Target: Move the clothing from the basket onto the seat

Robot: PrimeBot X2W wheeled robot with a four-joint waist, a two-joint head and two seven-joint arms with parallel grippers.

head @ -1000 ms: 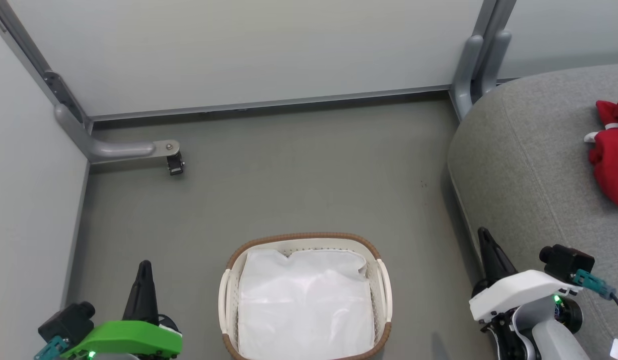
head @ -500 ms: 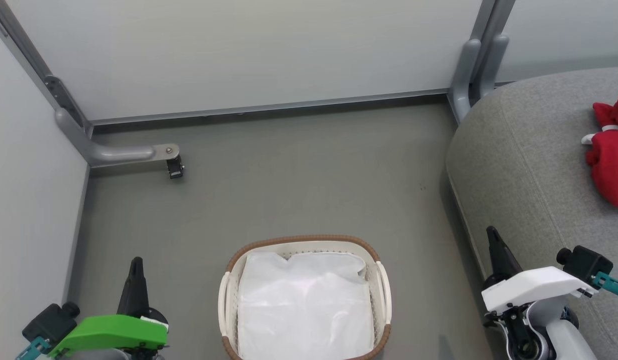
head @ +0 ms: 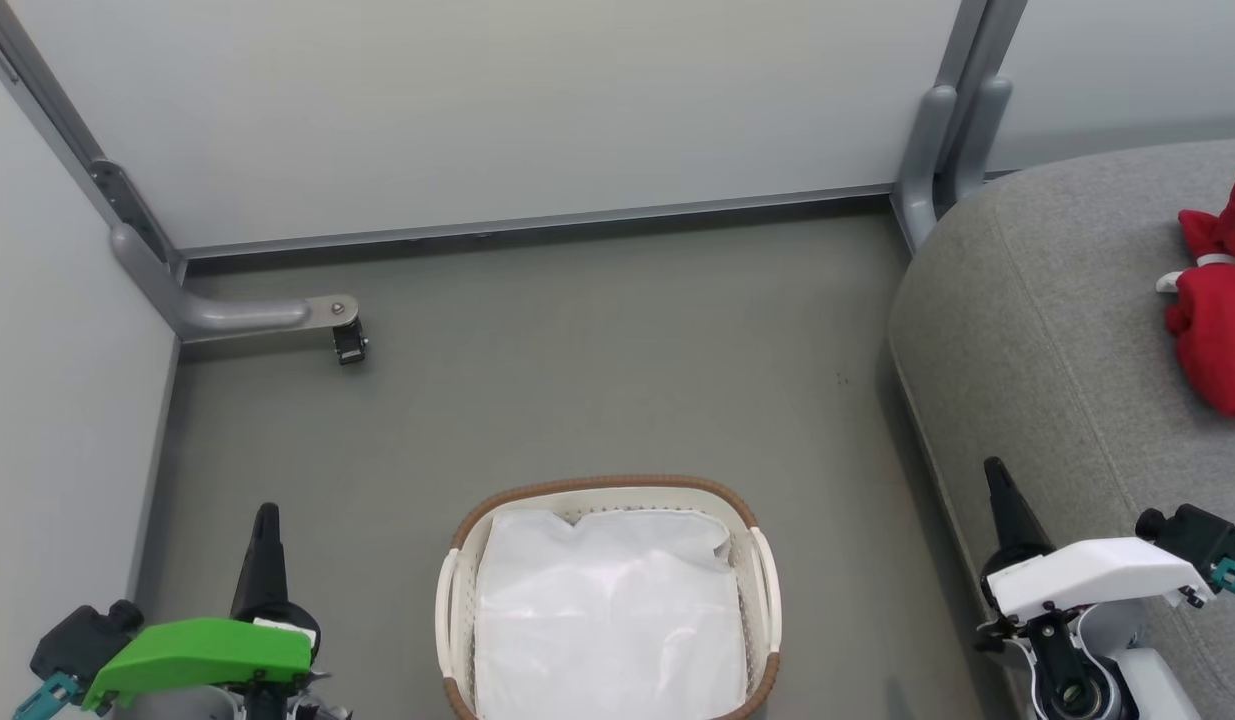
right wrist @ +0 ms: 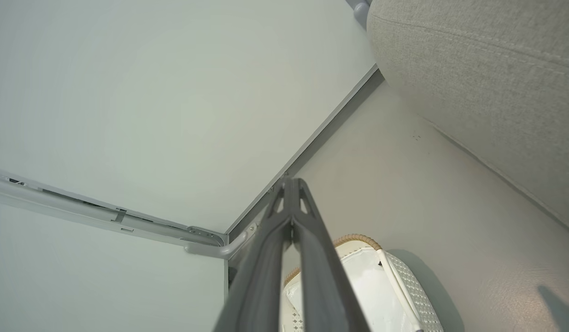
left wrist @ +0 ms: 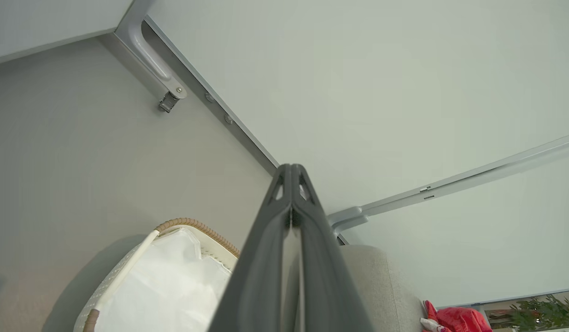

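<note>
The white perforated basket (head: 457, 600) with its brown woven rim stands on the floor at bottom centre, holding just its white crinkly liner (head: 607, 620). Red clothing (head: 1217, 340) lies bunched on the grey seat (head: 1057, 330) at the right edge, with a bit of white trim showing. My left gripper (head: 266, 515) is shut and empty at the lower left, left of the basket. My right gripper (head: 995, 470) is shut and empty at the lower right, against the seat's rounded front edge. The left wrist view catches the basket (left wrist: 192, 228) and the red clothing (left wrist: 459, 319); the right wrist view shows the basket (right wrist: 404, 276) below the seat (right wrist: 496, 92).
Pale partition panels wall the area at the back and left, with grey metal feet (head: 237, 315) and a small caster (head: 349, 343) at the back left and a post (head: 937, 150) at the back right. Grey floor (head: 597, 350) stretches between basket and panels.
The left gripper has drifted left in the head view, the right one drifting right. The whole picture has slipped slightly, so the camera moved. The basket and the clothing stay put.
</note>
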